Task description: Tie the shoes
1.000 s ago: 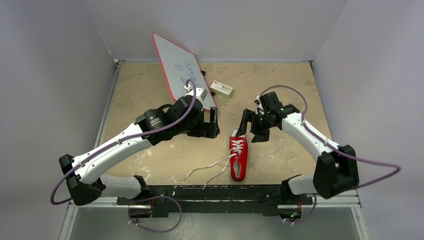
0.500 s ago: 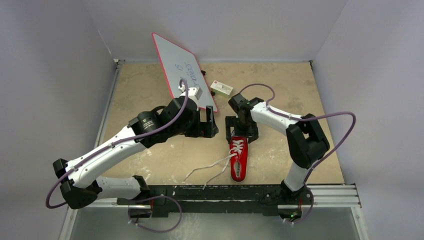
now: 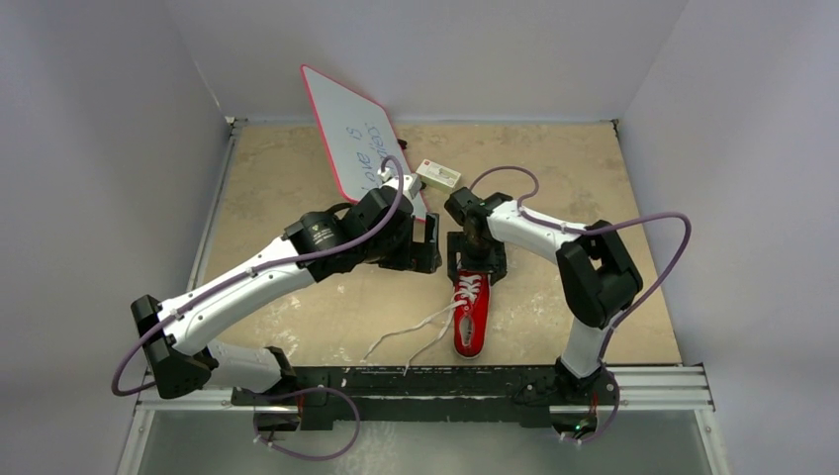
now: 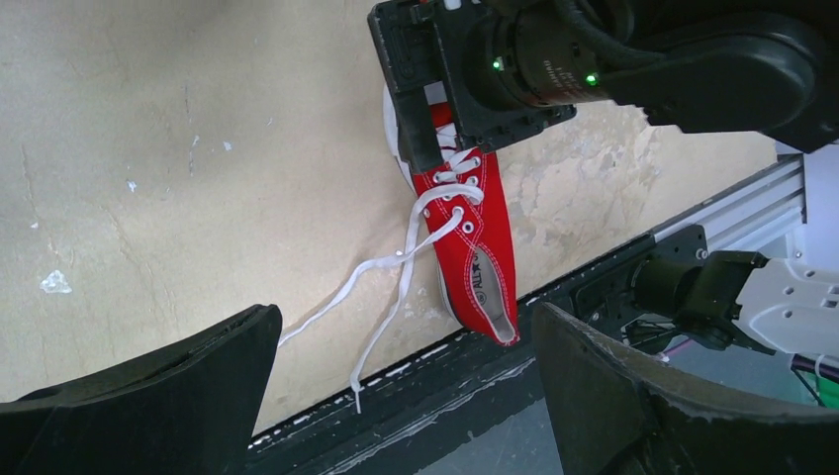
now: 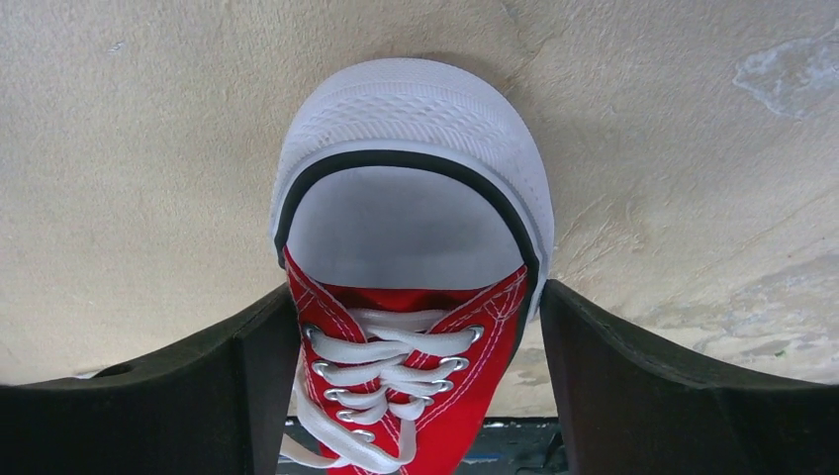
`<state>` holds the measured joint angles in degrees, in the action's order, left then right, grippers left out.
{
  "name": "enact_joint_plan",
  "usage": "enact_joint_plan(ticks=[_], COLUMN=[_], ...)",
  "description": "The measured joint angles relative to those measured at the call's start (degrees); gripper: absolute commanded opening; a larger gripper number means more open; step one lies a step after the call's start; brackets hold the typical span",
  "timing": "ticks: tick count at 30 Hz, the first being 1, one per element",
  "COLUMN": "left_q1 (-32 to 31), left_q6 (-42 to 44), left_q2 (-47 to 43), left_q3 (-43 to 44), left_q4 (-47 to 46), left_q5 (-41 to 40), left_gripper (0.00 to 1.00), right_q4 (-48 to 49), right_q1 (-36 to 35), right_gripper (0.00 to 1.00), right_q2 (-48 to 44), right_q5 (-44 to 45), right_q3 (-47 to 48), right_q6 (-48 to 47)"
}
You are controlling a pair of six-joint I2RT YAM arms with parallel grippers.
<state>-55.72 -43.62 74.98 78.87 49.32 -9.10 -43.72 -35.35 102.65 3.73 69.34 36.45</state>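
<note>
**A:** Where is the sneaker (image 3: 472,315)?

**B:** On the table (image 3: 297,178), a little right of centre. Its heel is close to the near edge and its white toe points far. The laces (image 3: 411,334) are untied. They trail left and near, and their ends reach the metal rail (image 3: 445,377).

**A:** And the arms?

**B:** The right gripper (image 3: 473,259) stands over the toe, jaws wide, one finger on each side. I cannot tell whether they touch the canvas. The left gripper (image 3: 423,255) hovers just to its left, also wide and holding nothing.

**A:** Which step is this?

**B:** Steadying the shoe before any knot, I'd judge. Next, the left gripper must come nearer, drop to a loose lace and pinch it.

**A:** Is there room?

**B:** Open table lies to the left. The lace ends sit right at the edge, which is awkward. A whiteboard (image 3: 351,139) and a small white box (image 3: 438,176) lie beyond, clear of the shoe.
</note>
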Motion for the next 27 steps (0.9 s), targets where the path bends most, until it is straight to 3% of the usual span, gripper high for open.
enact_joint_plan(ticks=[11, 19, 21, 25, 27], left_q1=[-0.2, -0.2, -0.2, -0.2, -0.2], left_q6=[2.5, 1.2, 0.5, -0.8, -1.0], left_q2=[1.0, -1.0, -2.1, -4.2, -4.3], left_q3=[3.4, 3.4, 3.3, 2.8, 2.7], left_q4=[0.0, 0.5, 0.6, 0.9, 1.1], left_q5=[-0.3, -2.2, -2.5, -2.8, -2.8], left_gripper=[0.99, 0.99, 0.99, 0.99, 0.98], right_q4=[-7.6, -2.2, 0.0, 2.9, 2.9], right_q1=[-0.9, -0.7, -0.5, -0.2, -0.3], right_gripper=[0.75, 0.73, 0.77, 0.98, 0.99], right_q2=[6.1, 5.5, 4.9, 4.5, 4.6], right_q5=[3.4, 11.0, 11.9, 11.8, 11.9], right_q3=[8.7, 10.4, 10.3, 10.2, 10.3], right_q6=[0.5, 0.9, 0.8, 0.4, 0.4])
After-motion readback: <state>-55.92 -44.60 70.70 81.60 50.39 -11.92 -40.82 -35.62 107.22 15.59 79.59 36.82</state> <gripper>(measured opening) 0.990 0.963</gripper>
